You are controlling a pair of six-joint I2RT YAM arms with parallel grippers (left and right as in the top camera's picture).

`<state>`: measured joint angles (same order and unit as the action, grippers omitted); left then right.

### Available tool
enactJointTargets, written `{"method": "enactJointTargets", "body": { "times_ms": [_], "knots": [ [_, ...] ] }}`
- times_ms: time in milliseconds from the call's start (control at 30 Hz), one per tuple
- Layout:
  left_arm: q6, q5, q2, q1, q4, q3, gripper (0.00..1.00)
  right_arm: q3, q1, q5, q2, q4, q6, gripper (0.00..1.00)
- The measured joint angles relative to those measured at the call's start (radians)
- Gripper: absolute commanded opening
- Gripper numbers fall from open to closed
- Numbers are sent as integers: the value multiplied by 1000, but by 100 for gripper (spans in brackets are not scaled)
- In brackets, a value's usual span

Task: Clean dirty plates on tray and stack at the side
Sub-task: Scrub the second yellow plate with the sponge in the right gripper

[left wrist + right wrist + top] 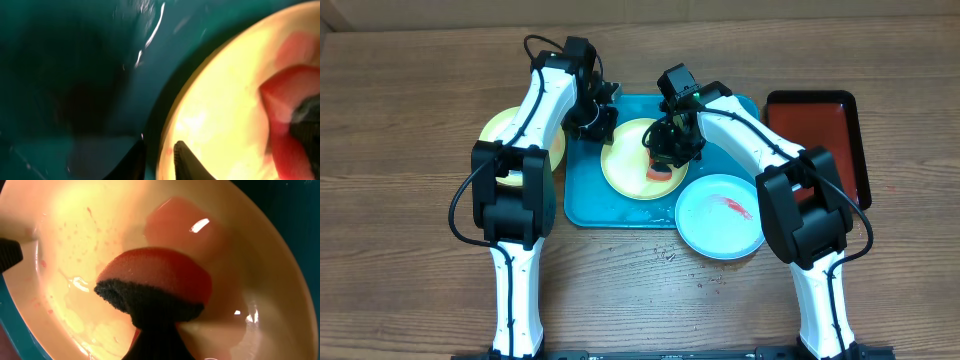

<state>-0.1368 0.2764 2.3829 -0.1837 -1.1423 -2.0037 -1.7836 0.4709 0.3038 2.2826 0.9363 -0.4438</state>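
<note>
Right pincer (663, 165) grips a red sponge (155, 275) on the centre yellow-green plate (625, 165), left pincer (159, 160) open at its rim — smeared pale-blue plate (715, 220) uncleaned.

Brown wood-grain table (400, 260) across the whole overhead view, with a scatter of small dark specks (668, 256) near its middle. At the far right, a dark red tray (825, 130) with a black rim; lies flat on the wood, long side running front to back. Pale strip (720, 8) along the top edge.
</note>
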Motion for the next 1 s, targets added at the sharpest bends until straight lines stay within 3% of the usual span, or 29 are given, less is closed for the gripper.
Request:
{"method": "enactJointTargets", "body": {
  "times_ms": [67,100,400,500,867,1000],
  "knots": [
    [-43,0,3,0,42,0,6,0,0,0,0,0,0,4],
    [-57,1,6,0,56,0,4,0,0,2,0,-1,0,4],
    [-100,11,13,0,48,0,4,0,0,5,0,-3,0,4],
    [-102,11,13,0,29,-1,12,0,0,5,0,-2,0,4],
    [-116,7,28,0,-71,-1,20,0,0,6,0,-2,0,4],
    [-129,7,28,0,-75,-1,4,0,0,6,0,-1,0,4]
  ]
}}
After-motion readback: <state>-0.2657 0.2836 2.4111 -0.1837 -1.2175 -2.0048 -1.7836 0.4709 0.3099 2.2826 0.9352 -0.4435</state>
